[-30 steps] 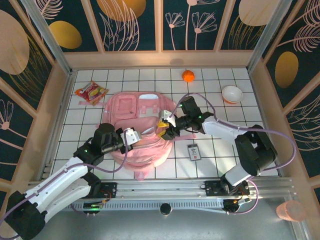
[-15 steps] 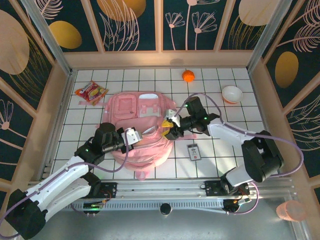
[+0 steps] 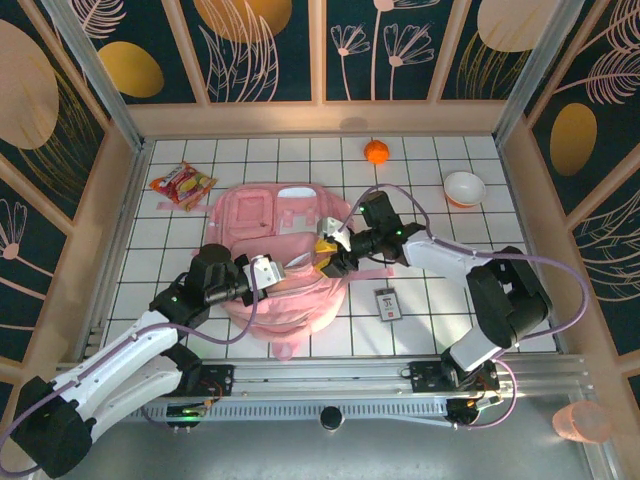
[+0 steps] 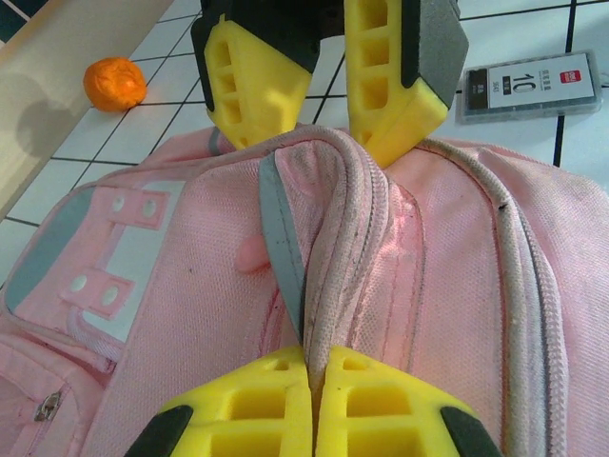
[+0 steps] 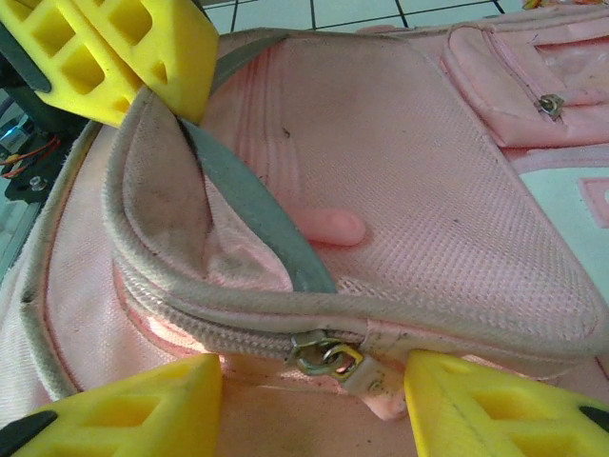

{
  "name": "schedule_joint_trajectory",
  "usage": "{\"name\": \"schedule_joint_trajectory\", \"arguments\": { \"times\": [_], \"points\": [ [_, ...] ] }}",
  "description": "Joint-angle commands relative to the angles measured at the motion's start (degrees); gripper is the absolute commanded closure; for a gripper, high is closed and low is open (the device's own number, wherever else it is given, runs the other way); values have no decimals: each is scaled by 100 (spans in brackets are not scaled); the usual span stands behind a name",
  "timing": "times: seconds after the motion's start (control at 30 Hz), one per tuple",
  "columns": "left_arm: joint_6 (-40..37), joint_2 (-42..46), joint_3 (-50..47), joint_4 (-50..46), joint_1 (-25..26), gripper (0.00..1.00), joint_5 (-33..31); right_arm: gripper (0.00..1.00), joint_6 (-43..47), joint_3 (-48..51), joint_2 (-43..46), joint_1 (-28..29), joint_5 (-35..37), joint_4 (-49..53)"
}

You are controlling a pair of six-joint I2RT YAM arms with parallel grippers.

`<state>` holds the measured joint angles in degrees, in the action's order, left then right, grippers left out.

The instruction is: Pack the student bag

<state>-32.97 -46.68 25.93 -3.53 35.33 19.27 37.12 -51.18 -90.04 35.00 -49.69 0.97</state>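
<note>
**A:** Where do things stand?

**B:** The bag (image 3: 285, 255) lies flat in the middle of the worktop (image 3: 165, 235), between your arms. Your left hand (image 4: 312, 367) is clamped tight on a ridge of its trim. Your right hand (image 5: 314, 395) is about half open, one finger each side of the zip pull (image 5: 328, 354), gripping nothing that I can see.

**A:** So what can go wrong for me?

**B:** Close off-centre and you pinch fabric, not the pull, and the small tab could slip out sideways. Haul hard and I'd expect the soft bag to slide or bunch, since only that one pinch anchors it. If the left grip lets go, the folded trim may sag into the zip and jam it. Your hands are also close together, so a crooked pull could knock them.
</note>
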Motion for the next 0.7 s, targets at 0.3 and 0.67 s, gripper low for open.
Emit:
{"name": "schedule_joint_trajectory", "arguments": {
  "times": [0.3, 0.67],
  "points": [
    [80, -192, 250, 853, 7, 100, -36, 58, -114, 90, 764, 148, -453, 630],
    [137, -158, 291, 946, 9, 100, 161, 64, -699, 426, 709, 134, -238, -238]
  ]
}}
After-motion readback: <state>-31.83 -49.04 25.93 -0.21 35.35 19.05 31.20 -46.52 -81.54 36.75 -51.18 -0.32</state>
